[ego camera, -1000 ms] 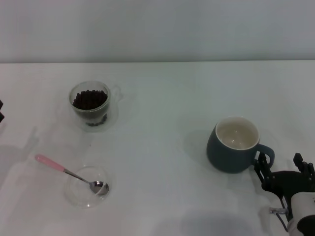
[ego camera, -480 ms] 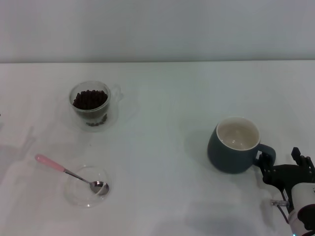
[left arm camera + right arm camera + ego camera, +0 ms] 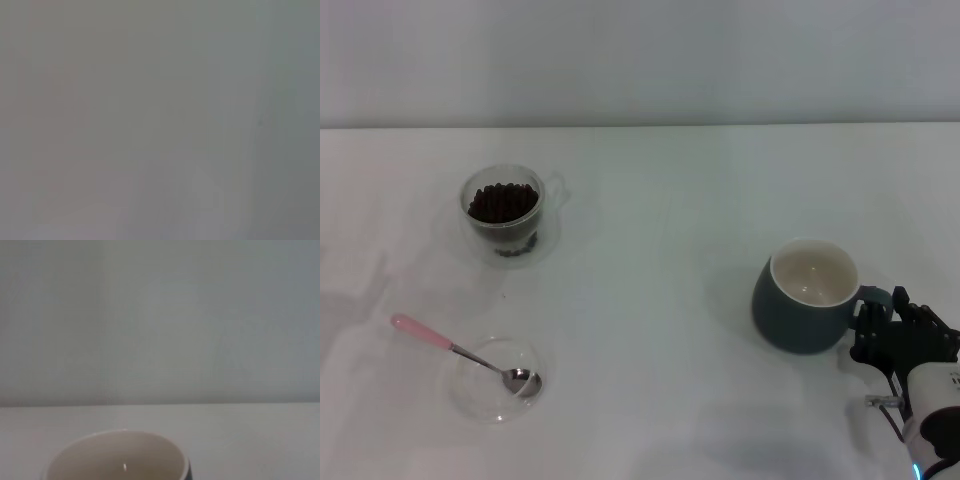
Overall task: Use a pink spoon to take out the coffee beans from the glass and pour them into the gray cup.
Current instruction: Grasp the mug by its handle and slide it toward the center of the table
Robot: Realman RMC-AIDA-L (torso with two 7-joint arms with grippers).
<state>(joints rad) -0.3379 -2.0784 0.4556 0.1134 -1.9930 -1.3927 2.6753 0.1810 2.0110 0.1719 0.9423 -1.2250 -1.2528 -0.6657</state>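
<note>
The gray cup (image 3: 798, 318) stands at the right of the white table, cream inside and empty; its rim also shows in the right wrist view (image 3: 117, 452). My right gripper (image 3: 888, 328) is at the cup's handle on its right side, fingers closing around it. The glass (image 3: 506, 232) with coffee beans (image 3: 503, 201) stands at the far left. The pink spoon (image 3: 448, 346) lies nearer, its metal bowl resting in a shallow clear dish (image 3: 480, 392), its handle pointing left. My left gripper is out of view; the left wrist view shows only blank grey.
The white table (image 3: 650, 250) runs back to a pale wall. The stretch between the glass and the gray cup holds nothing.
My right gripper has moved in and is closing on the cup's handle. The cup has shifted slightly right. My left gripper, at the left edge a second ago, has left the head view.
</note>
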